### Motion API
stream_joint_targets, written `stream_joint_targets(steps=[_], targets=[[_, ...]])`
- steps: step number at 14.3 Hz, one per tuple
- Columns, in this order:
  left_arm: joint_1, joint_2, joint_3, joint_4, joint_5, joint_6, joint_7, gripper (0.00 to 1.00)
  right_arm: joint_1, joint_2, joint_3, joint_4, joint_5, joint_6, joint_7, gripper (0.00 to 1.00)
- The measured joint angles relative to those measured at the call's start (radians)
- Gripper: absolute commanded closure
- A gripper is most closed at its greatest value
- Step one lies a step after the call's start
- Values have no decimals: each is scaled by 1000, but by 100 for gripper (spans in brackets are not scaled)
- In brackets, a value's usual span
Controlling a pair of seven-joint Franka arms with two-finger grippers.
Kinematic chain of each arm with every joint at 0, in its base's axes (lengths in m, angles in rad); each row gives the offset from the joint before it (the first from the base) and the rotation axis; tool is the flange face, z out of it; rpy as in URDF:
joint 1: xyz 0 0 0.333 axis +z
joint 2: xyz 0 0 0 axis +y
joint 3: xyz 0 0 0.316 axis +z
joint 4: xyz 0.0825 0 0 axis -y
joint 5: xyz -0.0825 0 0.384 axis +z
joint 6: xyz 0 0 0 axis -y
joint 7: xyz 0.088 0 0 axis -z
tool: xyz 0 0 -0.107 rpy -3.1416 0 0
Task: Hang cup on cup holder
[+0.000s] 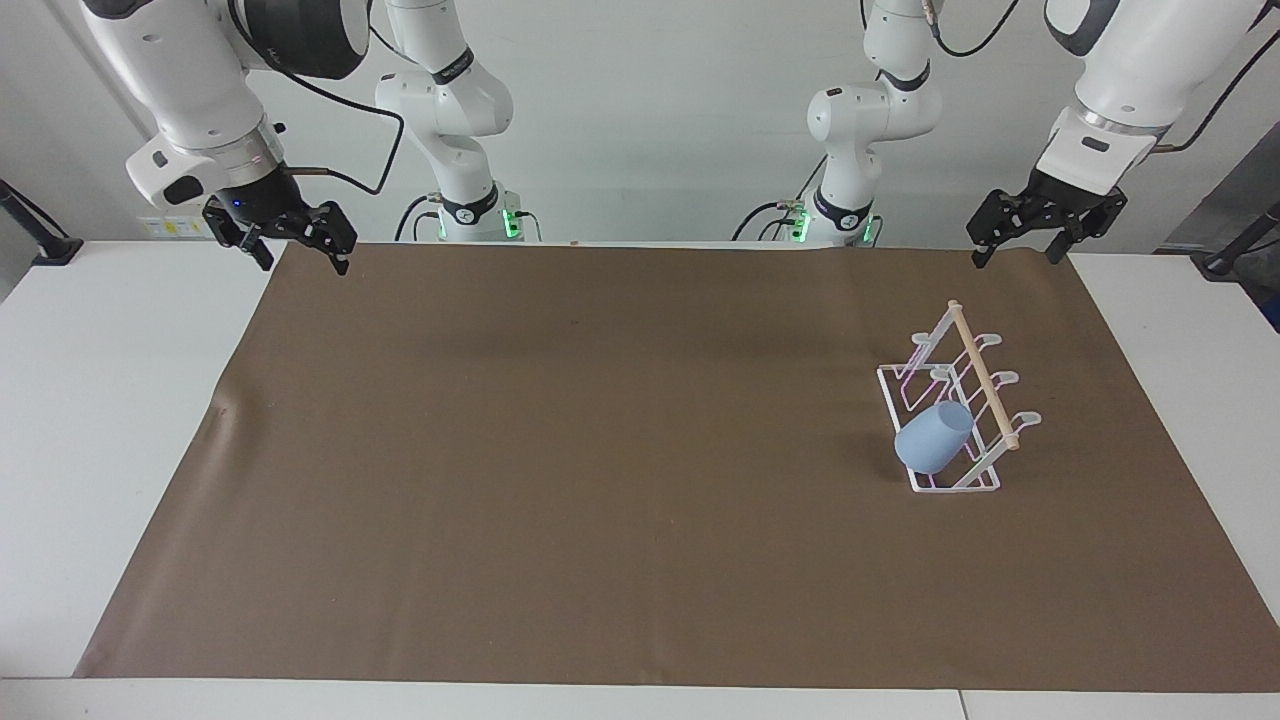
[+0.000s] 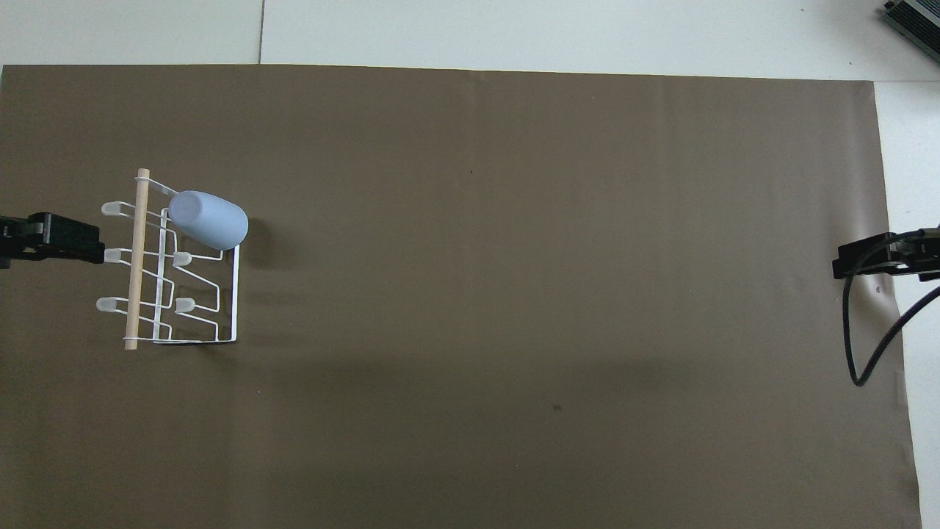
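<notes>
With both the left gripper (image 1: 1020, 251) and right gripper (image 1: 296, 254) spread empty, the small light-blue plastic cup (image 1: 934, 436), tilted on the white wire cup holder (image 1: 955, 485) at its twelve-o'clock end, might slip off if jostled.

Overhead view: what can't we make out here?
- Left pincer: cut off by the frame edge, only its tip shows.
- Right pincer: likewise cut off at the edge, with a cable crossing it.
- Prong inside the cup: hidden by the cup's own wall on the rack.
</notes>
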Motion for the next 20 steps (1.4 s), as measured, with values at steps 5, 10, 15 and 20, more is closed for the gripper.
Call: stream_joint_targets(steps=[5, 10, 15, 20], targets=[[0, 0, -2, 0, 0, 0, 0, 0, 0, 0, 0, 0, 0, 0, 0, 0], [0, 0, -4, 0, -30, 0, 1, 0, 0, 0, 0, 0, 0, 0, 0, 0], [-1, 0, -6, 0, -35, -3, 56, 0, 0, 0, 0, 0, 0, 0, 0, 0], [-1, 0, -12, 0, -36, -3, 77, 0, 0, 0, 0, 0, 0, 0, 0, 0]])
